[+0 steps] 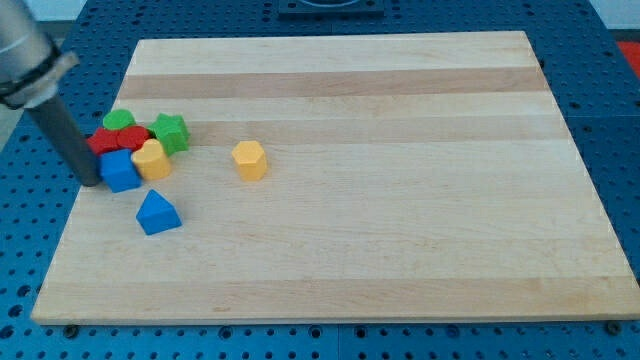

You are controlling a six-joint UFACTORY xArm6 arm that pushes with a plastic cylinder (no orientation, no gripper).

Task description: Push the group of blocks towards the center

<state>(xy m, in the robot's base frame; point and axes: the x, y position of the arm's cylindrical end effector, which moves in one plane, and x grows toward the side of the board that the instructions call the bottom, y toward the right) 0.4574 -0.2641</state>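
A tight group of blocks sits near the board's left edge: a green round block (119,121), a green star (171,132), two red blocks (107,141) (131,139), a yellow block (151,159) and a blue cube (120,171). My tip (91,181) touches the blue cube's left side, at the group's lower left. A yellow hexagonal block (249,159) stands apart to the right. A blue triangular block (158,212) lies below the group.
The wooden board (400,200) lies on a blue perforated table (30,260). The group is close to the board's left edge (92,190).
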